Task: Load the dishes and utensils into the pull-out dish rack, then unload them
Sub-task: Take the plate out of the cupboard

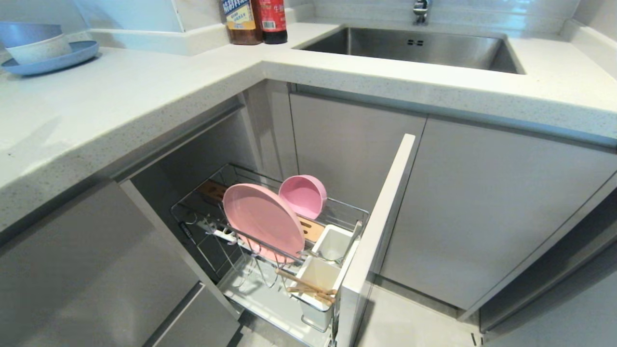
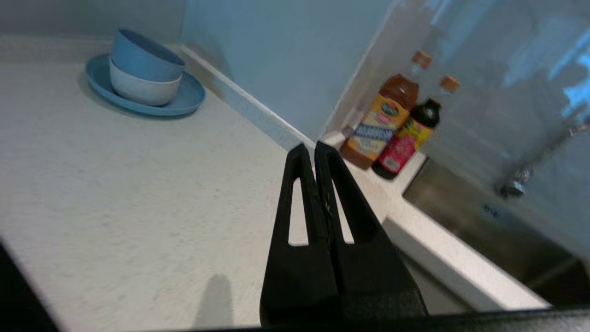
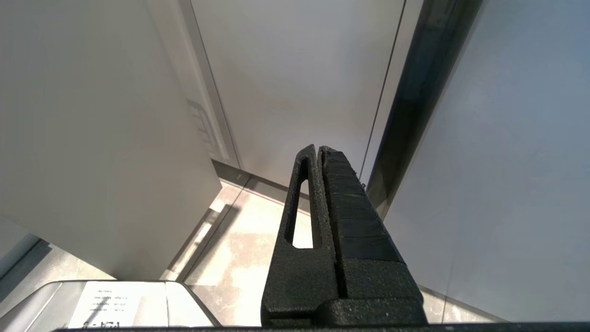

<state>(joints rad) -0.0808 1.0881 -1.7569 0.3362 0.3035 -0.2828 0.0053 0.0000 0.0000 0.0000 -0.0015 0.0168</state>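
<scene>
Now the left claw (clenched, empty) hangs over the countertop; right claw clenched too.

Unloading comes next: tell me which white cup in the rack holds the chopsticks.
The white cup nearest the camera holds the chopsticks; the other cup, nearer the pink bowl, has none.

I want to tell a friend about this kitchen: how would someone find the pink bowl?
Look under the counter, left of the sink, where a wire rack is pulled out of the cabinet. The pink bowl stands on edge at the rack's back, behind the pink plate. It is smaller and deeper than that plate.
</scene>
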